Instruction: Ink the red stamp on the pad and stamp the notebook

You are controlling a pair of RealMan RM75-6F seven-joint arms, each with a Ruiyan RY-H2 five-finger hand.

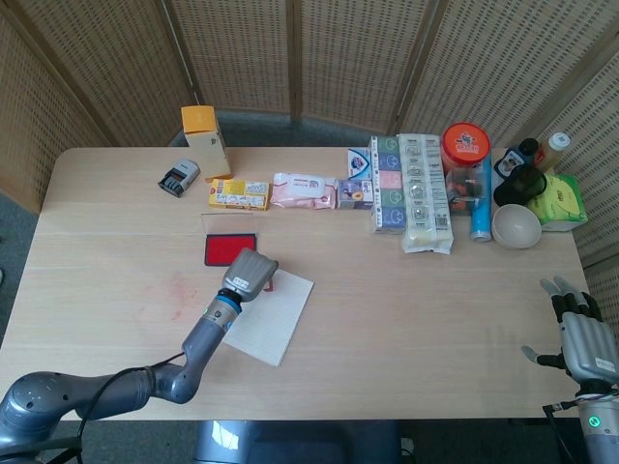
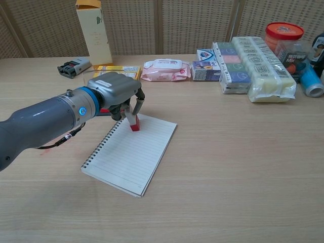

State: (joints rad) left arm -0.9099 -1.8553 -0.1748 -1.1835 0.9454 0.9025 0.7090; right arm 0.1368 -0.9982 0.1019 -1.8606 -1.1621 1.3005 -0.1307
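Note:
My left hand (image 2: 115, 91) (image 1: 250, 274) holds the red stamp (image 2: 134, 122) upright, its red base touching the far corner of the spiral notebook (image 2: 132, 152) (image 1: 274, 317). In the head view the hand hides most of the stamp. The red ink pad (image 1: 229, 248) lies just beyond the notebook, on its far left; in the chest view my hand and forearm hide nearly all of the pad. My right hand (image 1: 583, 337) hangs at the table's near right corner, fingers apart and holding nothing.
Along the back stand a yellow-topped carton (image 1: 206, 141), a grey stapler-like device (image 1: 179, 178), a yellow box (image 1: 239, 194), a wipes pack (image 1: 304, 189), stacked packets (image 1: 413, 193), a red-lidded jar (image 1: 466, 147) and a white bowl (image 1: 515, 227). A faint red smear (image 1: 178, 291) marks the table.

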